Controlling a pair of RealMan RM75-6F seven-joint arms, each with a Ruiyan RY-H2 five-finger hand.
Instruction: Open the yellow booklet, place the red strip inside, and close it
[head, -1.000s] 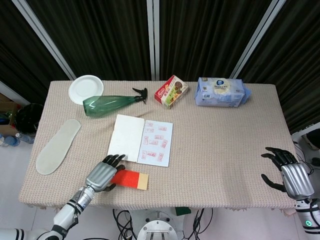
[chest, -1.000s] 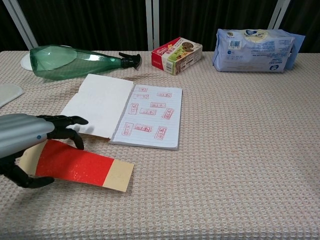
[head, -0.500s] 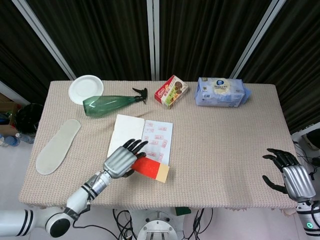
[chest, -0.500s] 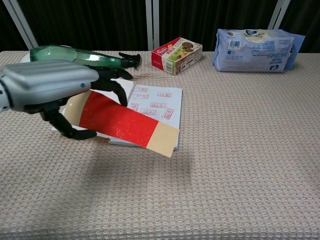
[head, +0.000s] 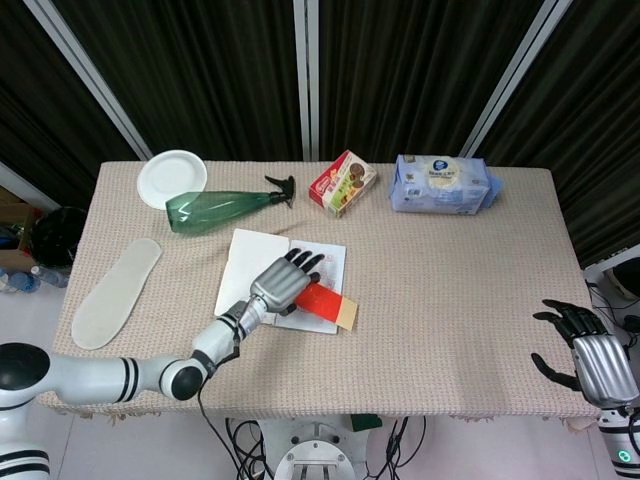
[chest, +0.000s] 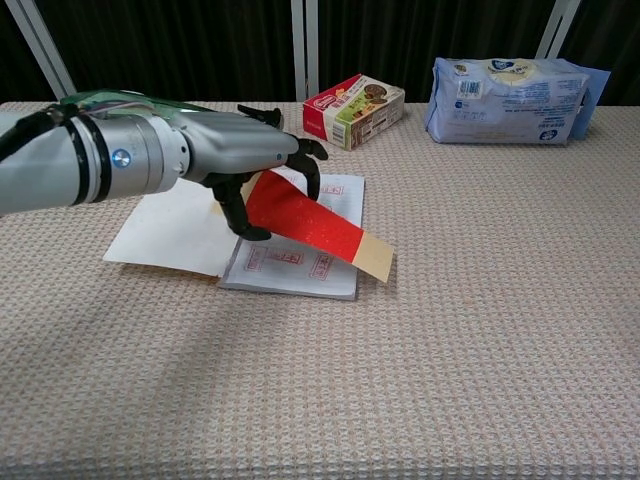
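Insole (head: 115, 293) far left of booklet, near table (head: 450, 300) left edge. One plate (head: 172, 178), one green spray bottle (head: 225, 209) behind booklet. My left hand (head: 284, 283) over open yellow booklet (head: 248, 268), one only, fingers grasping red strip (chest: 305, 221); strip slants over stamped right page, tan end past booklet's right edge. One snack box (head: 343, 183), one wipes pack (head: 441, 184) behind-right of booklet. Wide bare cloth right of booklet. My right hand (head: 588, 352) far right beyond table edge, fingers released, spread.
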